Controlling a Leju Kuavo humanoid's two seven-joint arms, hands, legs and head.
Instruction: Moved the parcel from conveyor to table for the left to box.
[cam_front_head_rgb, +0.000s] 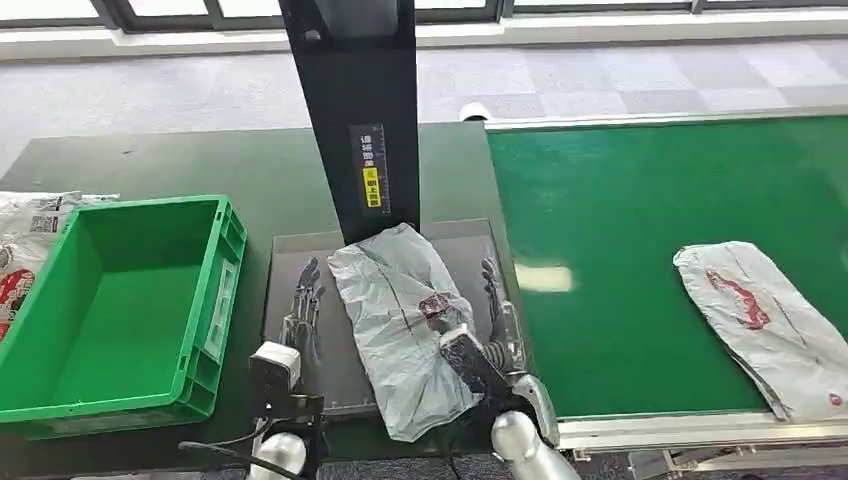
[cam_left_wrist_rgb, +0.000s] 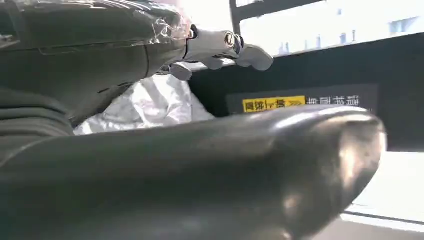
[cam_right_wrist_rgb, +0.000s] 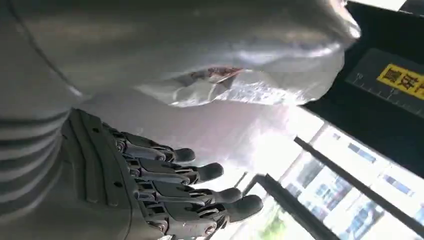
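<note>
Parcel (cam_front_head_rgb: 405, 320), a crinkled grey poly bag with a red mark, lies on the dark pad (cam_front_head_rgb: 300, 250) of the bench (cam_front_head_rgb: 180, 160), its far end at the foot of the black post (cam_front_head_rgb: 362, 110). Right hand (cam_front_head_rgb: 470, 355) moves over the parcel's near right part, palm down; in the right wrist view its fingers (cam_right_wrist_rgb: 200, 172) are stretched out and slightly apart beside the bag, not pinching it. Left hand (cam_front_head_rgb: 300, 310) is held on edge over the pad just left of the parcel; fingers extended and spread, holding nothing; whether it touches the bag, cannot tell. Green crate (cam_front_head_rgb: 120, 310) sits left of the pad. Green conveyor (cam_front_head_rgb: 620, 220) runs on the right and carries a second grey bag (cam_front_head_rgb: 770, 320), well apart from the hands. More bags (cam_front_head_rgb: 25, 240) lie left of the crate.
</note>
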